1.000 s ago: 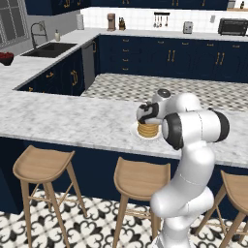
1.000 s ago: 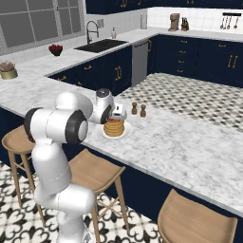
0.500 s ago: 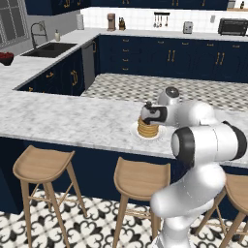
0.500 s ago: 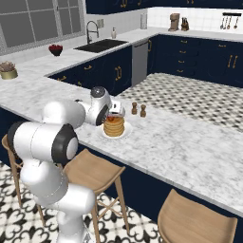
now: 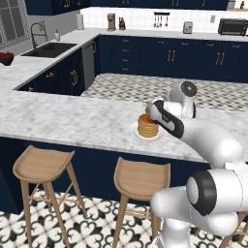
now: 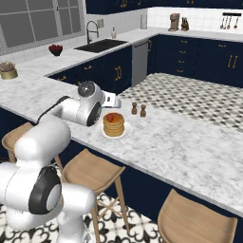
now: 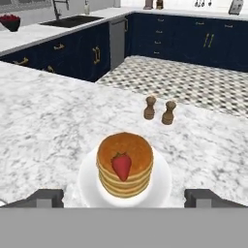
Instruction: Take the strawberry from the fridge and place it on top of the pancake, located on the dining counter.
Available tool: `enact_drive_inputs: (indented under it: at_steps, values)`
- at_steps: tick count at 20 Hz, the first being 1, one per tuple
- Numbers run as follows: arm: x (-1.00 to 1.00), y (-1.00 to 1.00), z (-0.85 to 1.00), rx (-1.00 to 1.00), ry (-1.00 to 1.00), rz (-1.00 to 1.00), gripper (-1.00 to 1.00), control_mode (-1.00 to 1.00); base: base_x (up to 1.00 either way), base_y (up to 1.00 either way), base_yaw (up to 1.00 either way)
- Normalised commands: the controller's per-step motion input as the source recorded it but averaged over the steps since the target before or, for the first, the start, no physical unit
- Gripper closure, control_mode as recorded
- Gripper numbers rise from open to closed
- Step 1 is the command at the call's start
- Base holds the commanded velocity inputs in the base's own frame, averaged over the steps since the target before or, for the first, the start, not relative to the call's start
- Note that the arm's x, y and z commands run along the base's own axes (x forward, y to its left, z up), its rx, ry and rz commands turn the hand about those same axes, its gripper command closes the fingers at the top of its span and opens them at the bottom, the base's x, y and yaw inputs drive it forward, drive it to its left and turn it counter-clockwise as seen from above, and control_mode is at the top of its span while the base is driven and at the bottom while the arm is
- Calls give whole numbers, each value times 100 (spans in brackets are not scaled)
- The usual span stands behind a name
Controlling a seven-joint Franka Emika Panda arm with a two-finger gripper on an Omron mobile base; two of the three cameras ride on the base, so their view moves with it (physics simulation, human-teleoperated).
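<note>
Arm bent forward over dining counter [image 5: 72, 121], hand held level beside pancake [image 7: 125, 162] stack, camera aimed at it. Gripper [image 7: 124, 197] jaws spread wide, nothing grasped, fingertips [image 7: 46, 197] either side of white plate [image 7: 162, 181]. Strawberry [image 7: 121, 165] lying on top of pancake, seen in hand view; in right base view shown as small red spot; in left base view hidden behind wrist. Two pepper mills [image 7: 159, 110] standing just beyond pancake. No readable writing.
</note>
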Motion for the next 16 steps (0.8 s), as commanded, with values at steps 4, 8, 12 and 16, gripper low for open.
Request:
enact_drive_inputs:
  at_steps: [4,8,12,16]
  values:
    - [-91,0,78,2,-15,0,-100,-100,0,0,0]
    - [-100,0,65,3,-3,0,-100,-100,0,0,0]
    - [-100,0,46,5,0,0,-100,-100,0,0,0]
    - [-100,-1,43,1,0,-2,-100,-100,0,0,0]
